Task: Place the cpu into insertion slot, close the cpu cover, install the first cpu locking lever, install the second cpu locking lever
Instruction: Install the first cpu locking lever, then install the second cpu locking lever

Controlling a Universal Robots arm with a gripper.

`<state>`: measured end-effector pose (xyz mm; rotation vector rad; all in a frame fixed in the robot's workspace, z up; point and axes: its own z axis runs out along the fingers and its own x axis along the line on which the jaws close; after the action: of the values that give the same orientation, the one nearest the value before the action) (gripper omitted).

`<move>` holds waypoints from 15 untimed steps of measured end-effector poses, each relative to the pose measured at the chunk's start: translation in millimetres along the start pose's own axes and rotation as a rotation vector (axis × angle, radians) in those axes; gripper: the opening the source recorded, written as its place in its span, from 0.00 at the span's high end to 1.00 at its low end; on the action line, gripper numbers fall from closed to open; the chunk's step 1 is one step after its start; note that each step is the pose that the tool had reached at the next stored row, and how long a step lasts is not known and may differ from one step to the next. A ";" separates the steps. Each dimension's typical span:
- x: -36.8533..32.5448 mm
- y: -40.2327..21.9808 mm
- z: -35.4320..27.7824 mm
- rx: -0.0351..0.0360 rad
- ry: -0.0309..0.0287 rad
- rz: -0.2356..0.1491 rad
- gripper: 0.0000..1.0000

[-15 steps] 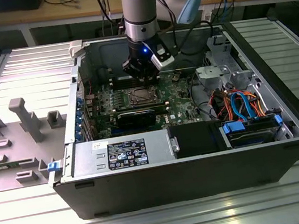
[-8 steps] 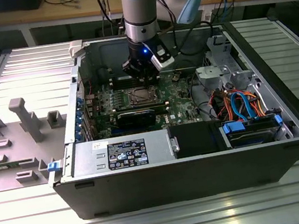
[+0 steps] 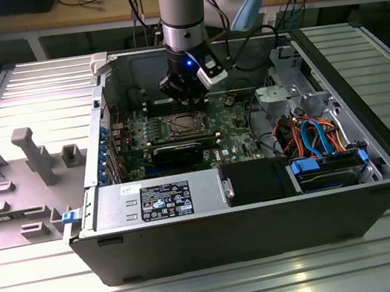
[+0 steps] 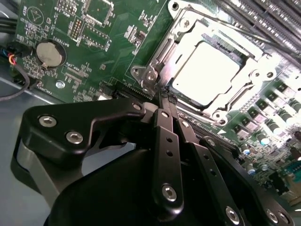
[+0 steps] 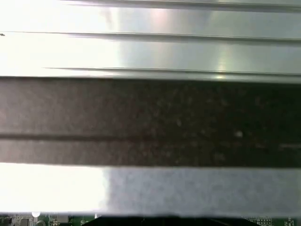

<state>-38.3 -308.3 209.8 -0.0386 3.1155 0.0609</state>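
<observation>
The cpu (image 4: 207,70), a bright silver square, lies flat in the insertion slot (image 3: 184,125) on the green motherboard. The cpu cover (image 4: 256,77), a metal frame plate, lies down around its edges. My gripper (image 4: 164,96) is shut, and its black fingers (image 4: 165,141) meet in a narrow tip at the socket's corner, beside a thin metal lever (image 4: 157,59) along the frame's side. I cannot tell whether the tip touches that lever. In the exterior view my gripper (image 3: 185,96) hangs inside the open computer case, just above the socket's far edge.
Long memory slots (image 4: 263,19) run beside the socket, and a coin battery (image 4: 49,54) sits on the board. A long black card (image 3: 178,154), the power supply (image 3: 159,199) and a drive cage with blue and orange cables (image 3: 313,134) crowd the case. A grey fixture (image 3: 28,155) stands outside.
</observation>
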 end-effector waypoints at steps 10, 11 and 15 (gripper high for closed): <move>0.0 -0.1 0.0 0.0060 0.0002 0.000 0.89; 0.0 -0.1 0.0 0.0060 0.0002 0.000 0.89; 0.0 -0.1 0.0 0.0063 0.0002 0.000 0.89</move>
<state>-38.2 -308.4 209.8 -0.0388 3.1159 0.0511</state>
